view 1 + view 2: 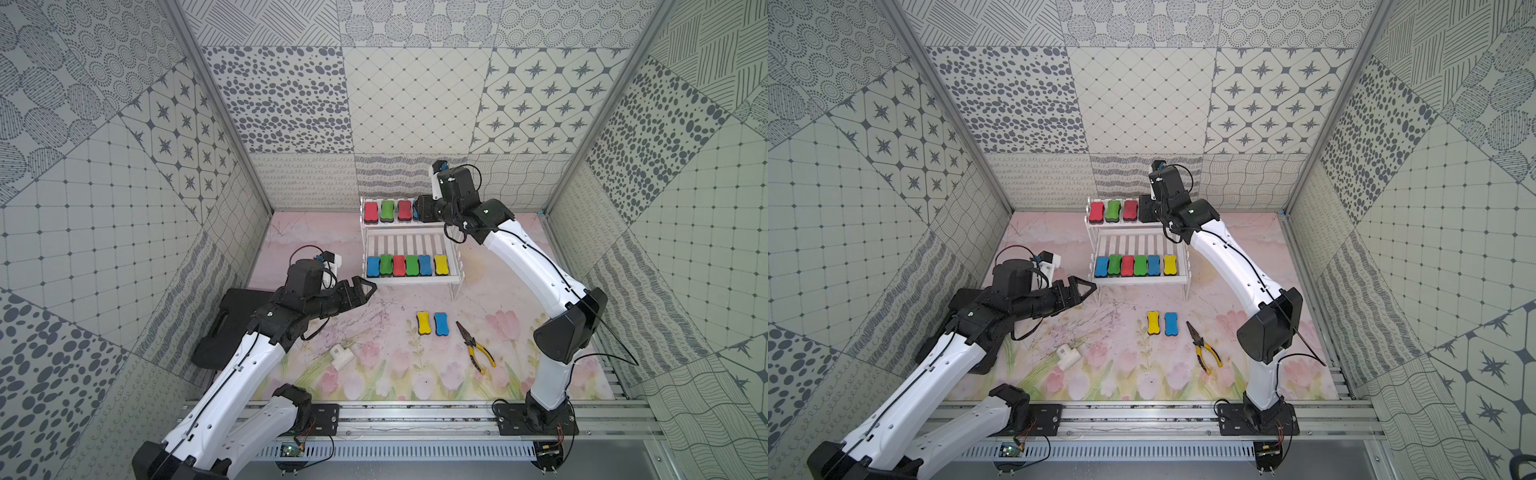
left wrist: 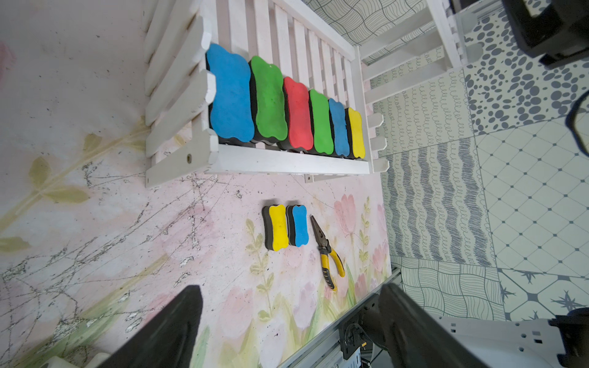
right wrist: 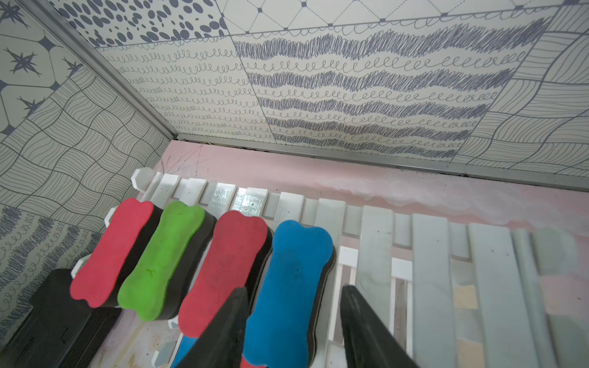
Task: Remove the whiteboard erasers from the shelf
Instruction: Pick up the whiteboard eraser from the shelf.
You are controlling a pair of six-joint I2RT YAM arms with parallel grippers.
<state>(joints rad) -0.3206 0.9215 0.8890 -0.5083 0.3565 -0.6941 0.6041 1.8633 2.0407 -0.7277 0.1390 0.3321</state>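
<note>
1. The shelf [image 1: 409, 280] stands at 12 o'clock on the counter [image 1: 374, 374]. Four whiteboard erasers are counted on its upper tier and six in the lower row [image 1: 407, 265]. Two more [image 1: 432, 324] lie on the counter at 6 o'clock of the shelf.
2. The blue eraser [image 3: 296, 255] closes the upper row at its 3 o'clock end. Its long axis runs 12 to 6 o'clock.
3. The right gripper [image 3: 293, 290] is set astride this eraser across its width. One finger [image 3: 223, 325] is above the red neighbour's edge. The jaws stand partly apart; whether they are already pressed on cannot be told.
4. The left gripper [image 1: 365, 287] is held wide apart and empty, just off the shelf's lower tier at its 9 o'clock corner. It is judged the nearer one for that row.
5. Bare slats are seen at 3 o'clock of the blue eraser; none at 9 o'clock. A straight lift, then a carry toward 6 o'clock, is judged safest.
6. The pliers [image 1: 476, 347] lie just beside the counter pair at 3 o'clock and should be avoided.
</note>
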